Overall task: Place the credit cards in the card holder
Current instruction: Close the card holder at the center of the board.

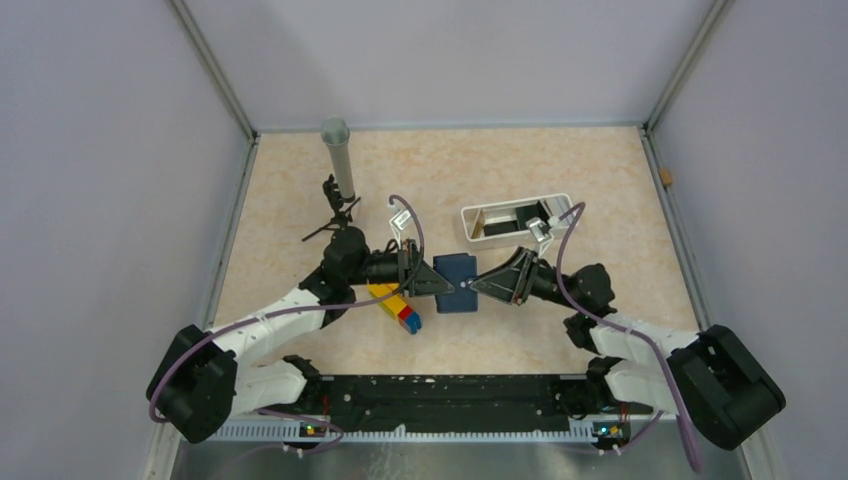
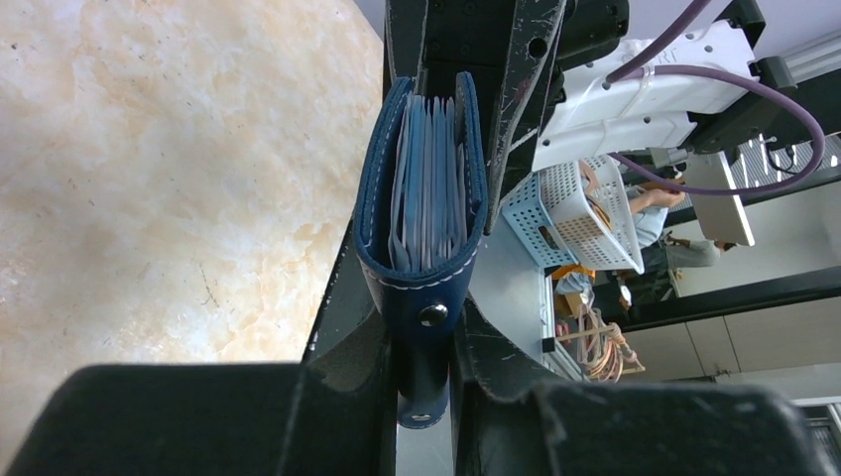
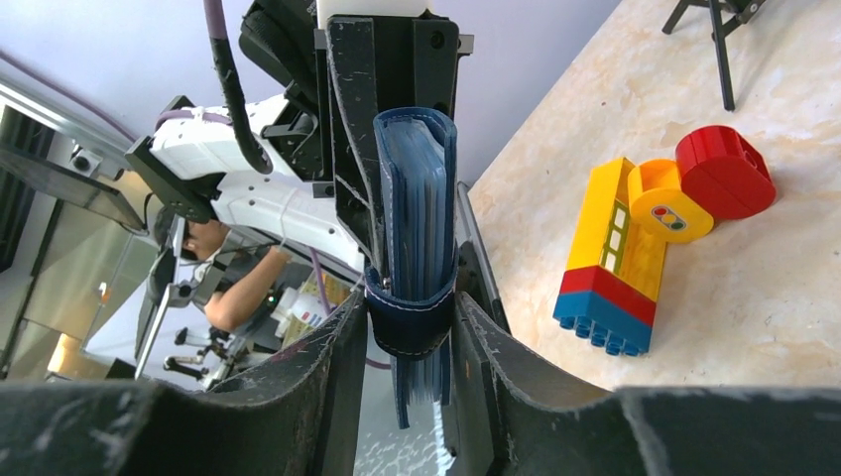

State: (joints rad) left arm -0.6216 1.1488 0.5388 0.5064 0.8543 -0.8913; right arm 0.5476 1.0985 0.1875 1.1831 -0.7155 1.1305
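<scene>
The card holder [image 1: 457, 283], a navy fold-over wallet, is folded shut and held edge-on between both grippers over the middle of the table. My left gripper [image 1: 437, 283] is shut on its left end; in the left wrist view the gripper [image 2: 426, 332] clamps the wallet [image 2: 421, 238] by the snap stud [image 2: 431, 315]. My right gripper [image 1: 481, 288] is shut on its right end; in the right wrist view the gripper [image 3: 412, 342] clamps the wallet [image 3: 417, 198] at its strap. Pale blue leaves show inside. No yellow-gold or greyish credit card is in view.
Coloured toy bricks [image 1: 398, 306] lie just left of and below the wallet, and also show in the right wrist view [image 3: 620, 258]. A white oblong tray [image 1: 470, 228] stands at the back right. A grey cylinder [image 1: 338, 155] and a small black stand [image 1: 335, 212] are at the back left.
</scene>
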